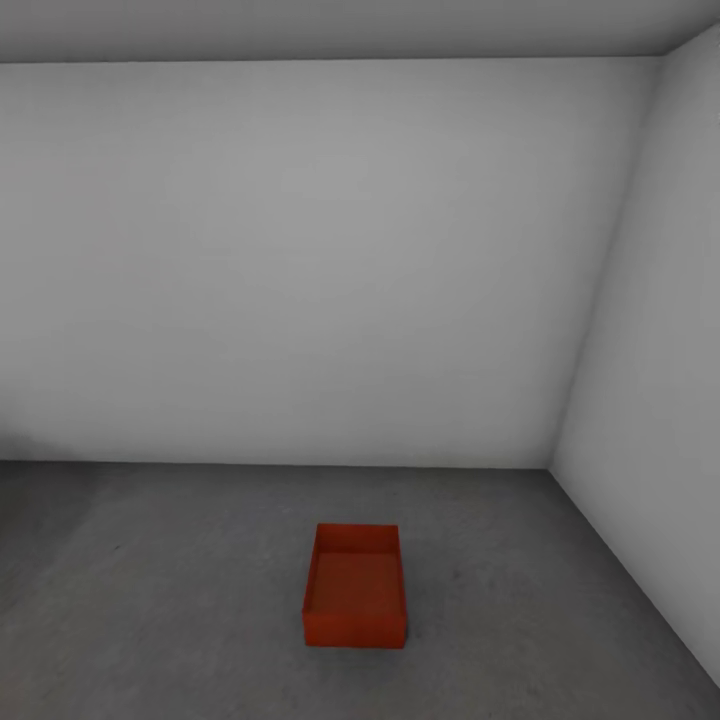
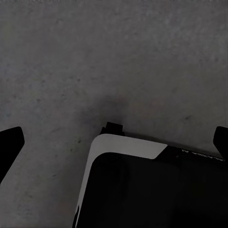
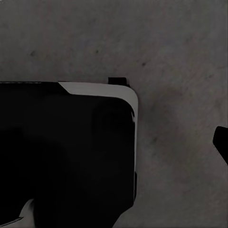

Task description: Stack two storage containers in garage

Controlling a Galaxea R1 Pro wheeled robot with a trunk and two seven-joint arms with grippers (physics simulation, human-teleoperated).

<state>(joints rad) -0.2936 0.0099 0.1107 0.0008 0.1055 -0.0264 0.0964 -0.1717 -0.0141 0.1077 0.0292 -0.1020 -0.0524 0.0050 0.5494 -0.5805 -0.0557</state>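
Observation:
One orange-red storage container (image 1: 355,587) sits open side up on the dark grey garage floor (image 1: 150,600), a short way in front of me and near the room's right corner. It holds nothing. My left gripper (image 2: 114,142) hangs open over bare floor, its two black fingertips (image 2: 9,142) far apart with nothing between them. In the right wrist view, one black fingertip (image 3: 221,142) of my right gripper stands far out to the side above the floor, with nothing in its grasp.
A plain white back wall (image 1: 300,260) and a right side wall (image 1: 660,400) meet in a corner behind the container. My own black-and-white base (image 2: 142,190) (image 3: 66,152) lies under both wrists. Grey floor stretches to the container's left.

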